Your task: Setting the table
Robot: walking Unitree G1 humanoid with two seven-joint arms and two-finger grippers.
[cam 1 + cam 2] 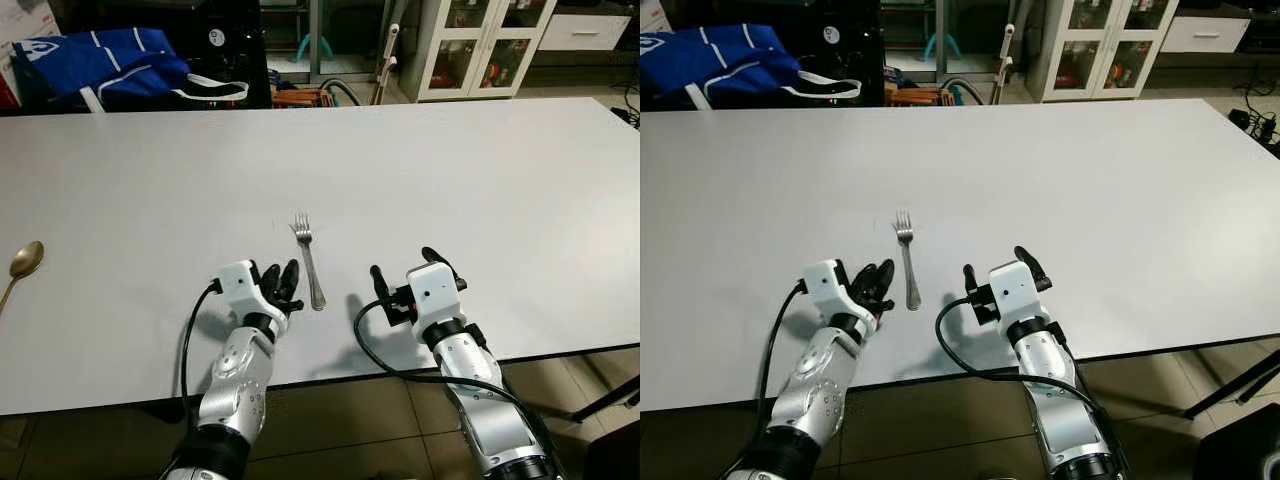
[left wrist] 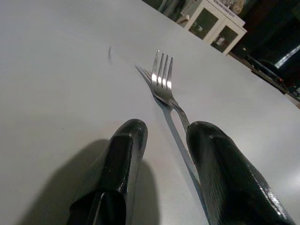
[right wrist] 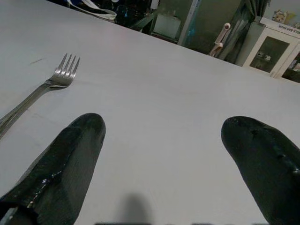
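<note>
The left hand (image 1: 283,283) rests low on the desk (image 1: 480,170) near its front edge, its two black fingers (image 2: 123,154) parted only narrowly and holding nothing; the fork (image 1: 308,258) lies just beside it, the handle passing out of sight behind one finger in the left wrist view, so close that I cannot tell whether the two touch. The right hand (image 1: 412,268) sits on the other side of the fork, a little apart from it, with its fingers spread wide and nothing between them. The fork lies flat on the desk between the two hands, its long axis running nearly straight away from the robot, prongs at the far end pointing toward the far side of the desk and the handle end nearest the front edge, leaning slightly to the robot's right. Well apart, at the desk's left edge, a gold spoon (image 1: 22,264) lies with its bowl pointing away. As for progress, I judge the setting barely begun: one fork seems placed, the spoon is not beside it, and no plate or glass stands on the desk.
</note>
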